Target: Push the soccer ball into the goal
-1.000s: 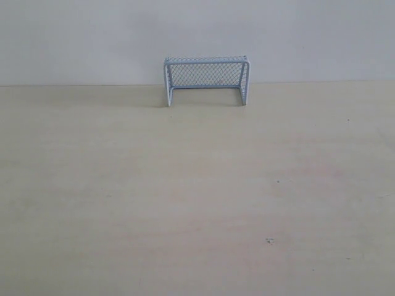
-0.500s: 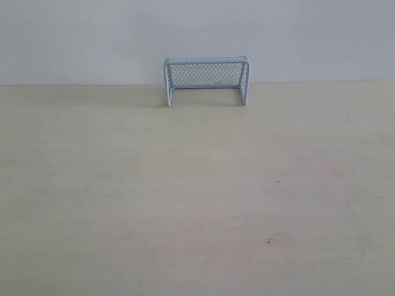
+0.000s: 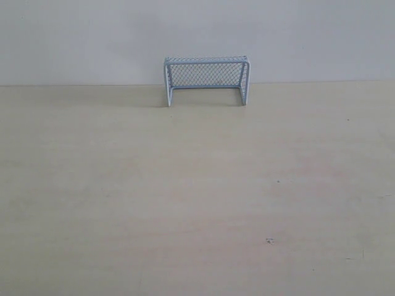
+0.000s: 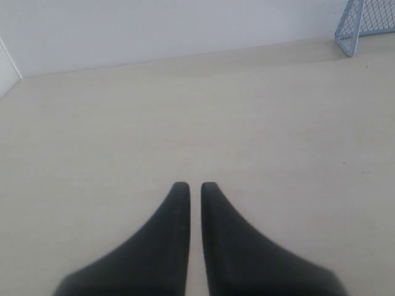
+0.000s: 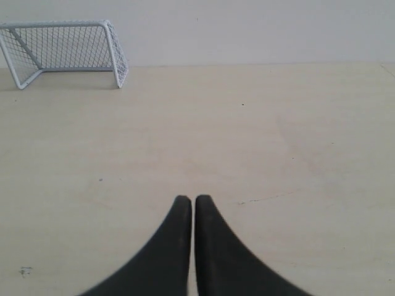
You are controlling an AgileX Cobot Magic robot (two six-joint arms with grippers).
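Observation:
The pale blue-grey goal (image 3: 206, 80) with mesh netting stands at the far edge of the table against the wall; a corner of the goal (image 4: 364, 24) shows in the left wrist view and the whole goal (image 5: 65, 50) in the right wrist view. The soccer ball is not visible in any view. My left gripper (image 4: 194, 185) is shut with only a thin slit between its black fingers, holding nothing, above bare table. My right gripper (image 5: 193, 198) is likewise shut and empty. Neither gripper appears in the exterior view.
The light wooden table (image 3: 197, 197) stretches from the goal toward the camera, with a few small dark specks (image 3: 270, 240). A plain white wall (image 3: 308, 37) rises right behind the goal.

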